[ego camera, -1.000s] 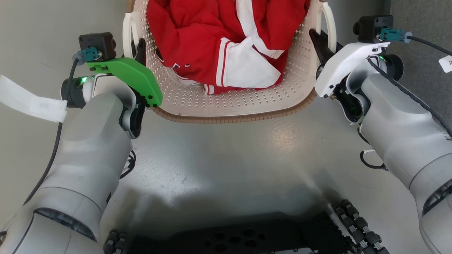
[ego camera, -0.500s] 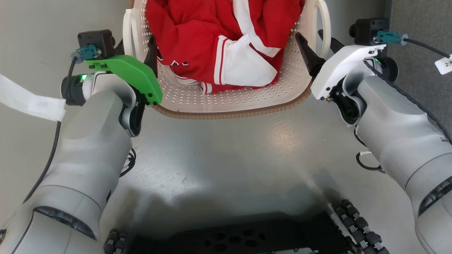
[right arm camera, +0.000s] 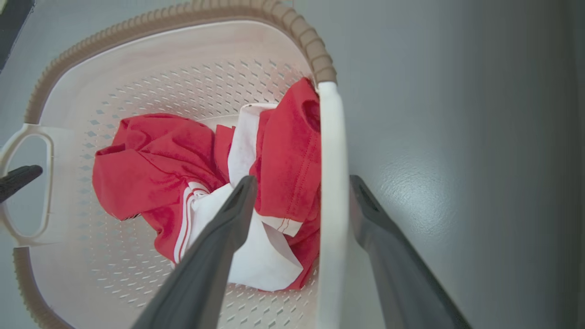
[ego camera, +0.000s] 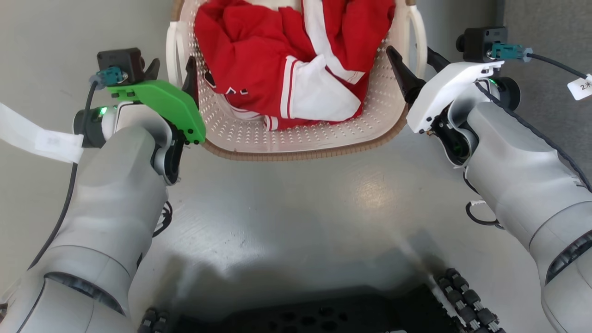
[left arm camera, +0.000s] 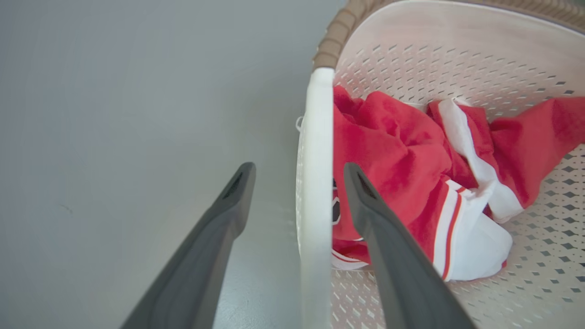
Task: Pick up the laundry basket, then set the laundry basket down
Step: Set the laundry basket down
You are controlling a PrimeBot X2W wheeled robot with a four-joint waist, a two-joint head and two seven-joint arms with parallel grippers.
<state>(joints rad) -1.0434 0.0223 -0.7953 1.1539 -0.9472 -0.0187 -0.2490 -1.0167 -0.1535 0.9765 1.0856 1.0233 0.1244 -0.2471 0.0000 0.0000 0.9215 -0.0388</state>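
1. The laundry basket (ego camera: 296, 155) is low on the grey floor (ego camera: 296, 217), straight ahead of the robot and between its two arms. The top edge of the head view cuts off its far end. Its underside is hidden, so I cannot tell whether it rests on the floor or hangs just clear of it
2. A red and white garment (ego camera: 259, 55) lies crumpled inside and covers much of the perforated bottom. The small dark marks on it are too small to read
3. The left hand (ego camera: 172, 64) has its fingers apart, astride the left handle (ego camera: 171, 41). One finger is outside over the floor and the other is inside beside the garment. In the left wrist view the white bar runs between them with a clear gap to the outer finger. The inner finger is closest to the bar at its tip, and I cannot tell whether they touch
4. The right hand (ego camera: 410, 51) also has its fingers apart, astride the right handle (ego camera: 418, 32). In the right wrist view its inner finger lies over the garment and its outer finger over the floor. I cannot tell whether either touches the bar
5. At the left edge of the right wrist view, a dark fingertip (right arm camera: 20, 177) of the left hand lies across the far handle's opening, with the rest cut off
6. The robot's dark base (ego camera: 323, 319) is blurred and cut off at the bottom of the head view
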